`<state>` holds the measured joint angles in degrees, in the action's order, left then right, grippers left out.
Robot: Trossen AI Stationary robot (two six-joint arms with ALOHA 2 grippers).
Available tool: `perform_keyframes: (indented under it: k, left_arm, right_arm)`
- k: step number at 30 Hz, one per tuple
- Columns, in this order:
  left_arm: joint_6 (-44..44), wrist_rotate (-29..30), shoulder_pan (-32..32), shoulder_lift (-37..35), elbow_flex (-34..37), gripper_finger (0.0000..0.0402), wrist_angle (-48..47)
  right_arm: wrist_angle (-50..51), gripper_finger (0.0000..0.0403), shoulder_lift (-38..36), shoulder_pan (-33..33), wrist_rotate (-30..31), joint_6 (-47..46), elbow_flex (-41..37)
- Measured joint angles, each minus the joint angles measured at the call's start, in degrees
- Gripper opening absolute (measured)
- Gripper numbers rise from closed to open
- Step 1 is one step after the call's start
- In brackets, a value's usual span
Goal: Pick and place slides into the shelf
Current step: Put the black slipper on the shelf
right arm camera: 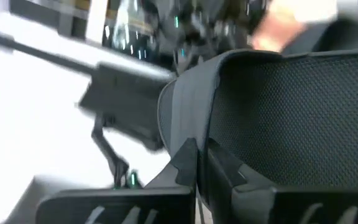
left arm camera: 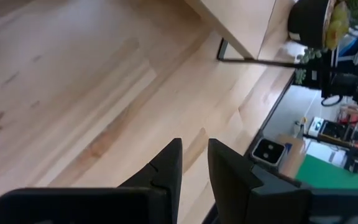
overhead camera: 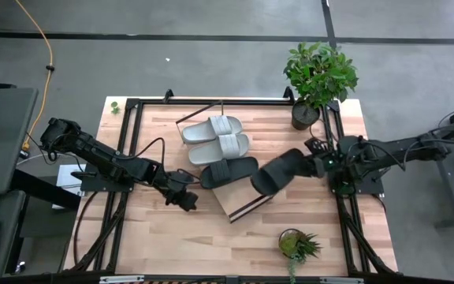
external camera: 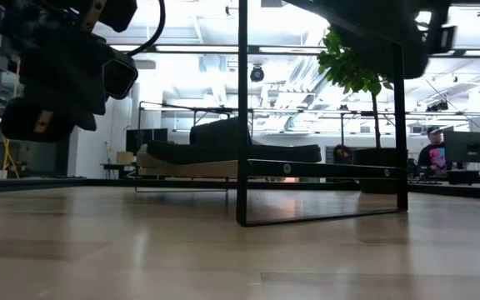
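While a black slide (overhead camera: 278, 172) is pinched in the right gripper (overhead camera: 315, 165) at mid-frame, beside the shelf (overhead camera: 235, 197), it looks light and flexible, best gripped by the edge; the left gripper (overhead camera: 187, 201) is held slightly apart, empty.

Two slides (overhead camera: 215, 138) on the light-wood shelf (overhead camera: 235, 197) were pale grey; beside them one slide (overhead camera: 228, 171) was black, as was another (overhead camera: 278, 172) just off the shelf. The shelf's rod frames (external camera: 323, 125) were black, the plant (overhead camera: 319, 71) beyond it green.
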<state>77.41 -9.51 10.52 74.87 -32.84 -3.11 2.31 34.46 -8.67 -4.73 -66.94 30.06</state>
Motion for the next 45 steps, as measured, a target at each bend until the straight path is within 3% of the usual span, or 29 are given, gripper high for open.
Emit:
perform_keyframes:
  k: [5, 13, 28, 45]
  left_arm:
    - [-0.02, 1.24, -0.02, 0.00, 0.00, 0.0067, 0.00]
    - [0.00, 1.24, -0.02, 0.00, 0.00, 0.0067, 0.00]
    - [-0.67, 1.95, -0.01, 0.00, 0.00, 0.0067, -0.02]
    - [-2.01, 3.80, -0.02, 0.00, 0.00, 0.0067, -0.02]
  right_arm:
    - [-8.10, 0.0000, 5.08, 0.02, 5.91, -1.25, 0.00]
    - [-11.20, 0.0000, 12.60, 0.02, 10.77, -5.39, 0.00]
    - [-11.01, 0.0000, 20.13, 0.04, 12.63, -9.57, 0.00]
    - [-9.86, 0.0000, 27.95, 0.07, 8.17, -11.47, 0.00]
